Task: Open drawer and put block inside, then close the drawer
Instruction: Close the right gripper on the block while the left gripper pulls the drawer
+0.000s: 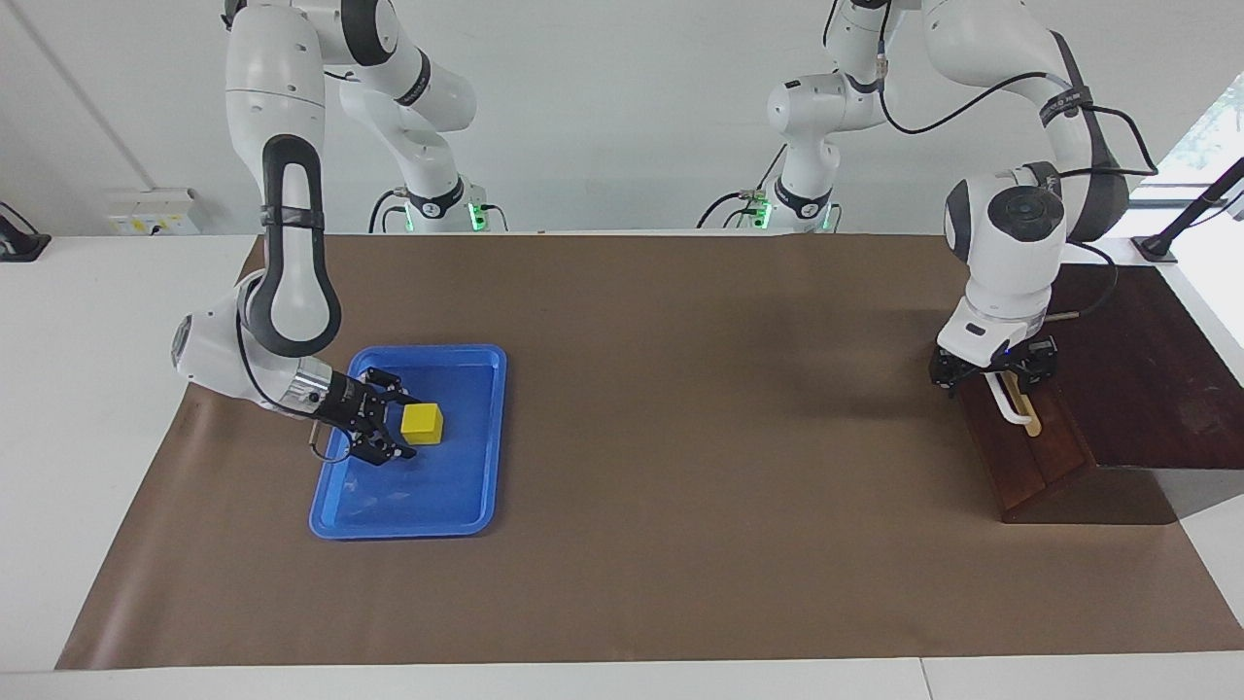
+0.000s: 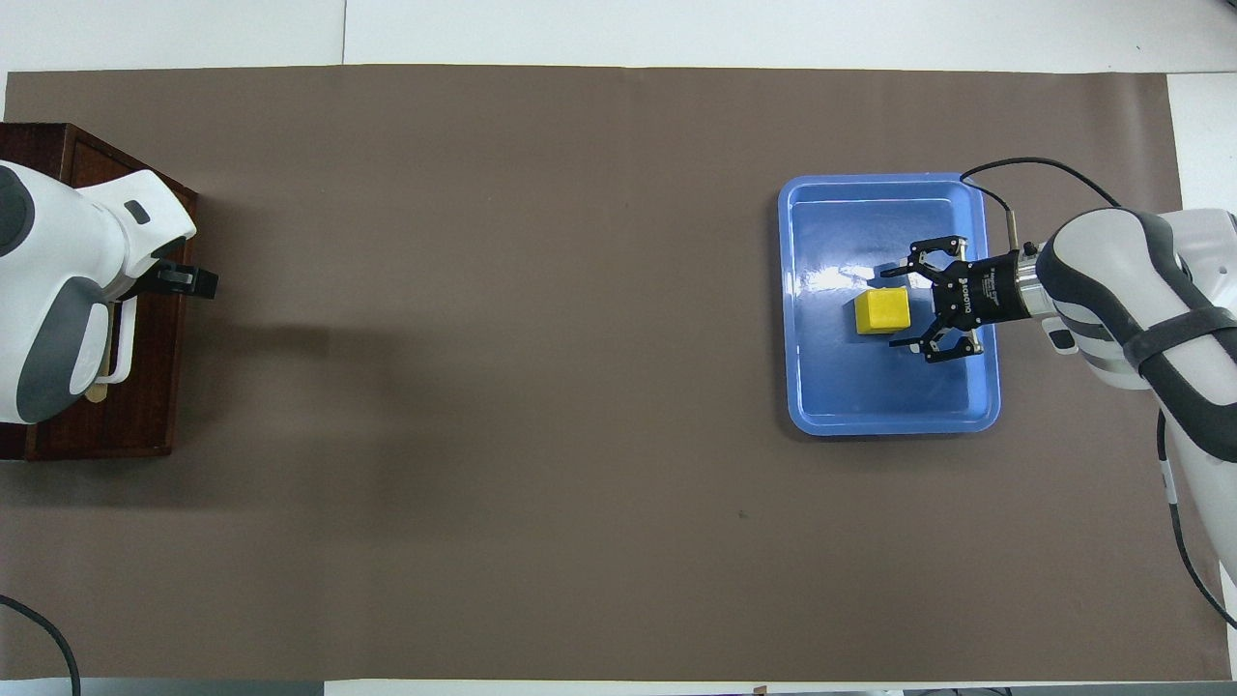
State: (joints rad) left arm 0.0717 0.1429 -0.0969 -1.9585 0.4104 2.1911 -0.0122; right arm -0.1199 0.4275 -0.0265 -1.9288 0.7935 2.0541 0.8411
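Note:
The yellow block (image 1: 423,424) lies in the blue tray (image 1: 457,496) toward the right arm's end of the table. My right gripper (image 1: 408,428) is low in the tray, open, with a finger on each side of the block's near edge. In the overhead view the block (image 2: 879,311) sits between the right gripper's (image 2: 899,309) fingers. The dark wooden drawer (image 1: 1020,462) looks closed in its slant-fronted box at the left arm's end. My left gripper (image 1: 1001,381) is down at the upper end of the white handle (image 1: 1013,408). The overhead view shows the drawer (image 2: 145,387) and the left gripper (image 2: 169,280).
The brown mat (image 1: 680,437) covers the table between the tray and the wooden box (image 1: 1147,389). The right arm's cable loops over the tray's edge (image 2: 1005,208).

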